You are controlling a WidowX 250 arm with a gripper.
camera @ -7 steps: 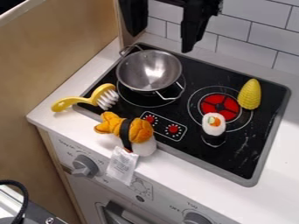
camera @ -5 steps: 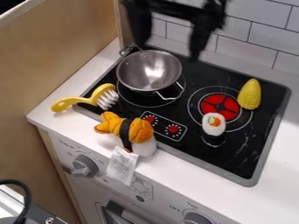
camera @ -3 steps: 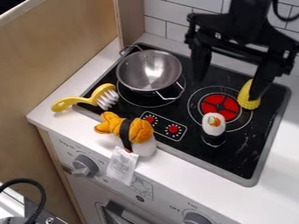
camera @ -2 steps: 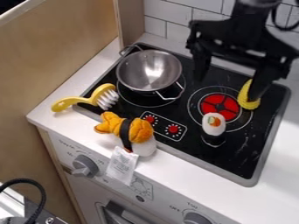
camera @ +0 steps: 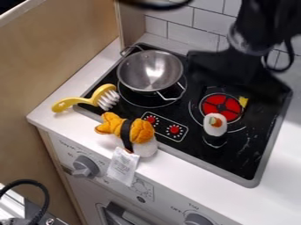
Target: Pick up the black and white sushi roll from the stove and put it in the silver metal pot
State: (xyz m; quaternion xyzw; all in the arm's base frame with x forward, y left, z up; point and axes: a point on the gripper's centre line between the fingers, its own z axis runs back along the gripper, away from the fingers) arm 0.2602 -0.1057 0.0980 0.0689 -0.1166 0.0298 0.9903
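Yellow corn (camera: 243, 101), mostly hidden by the angular, matte-black hand (camera: 235, 89)

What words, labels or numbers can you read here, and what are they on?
"OFF": on the oven front, beside the lower right knob.
Above that same knob: more print, too blurred to read surely.
Around the upper left knob: print and numbers, too blurred to read surely.
White tag by the orange-topped plush: print too small to read.
Red dials on the black cooktop: surrounding marks too small to read.
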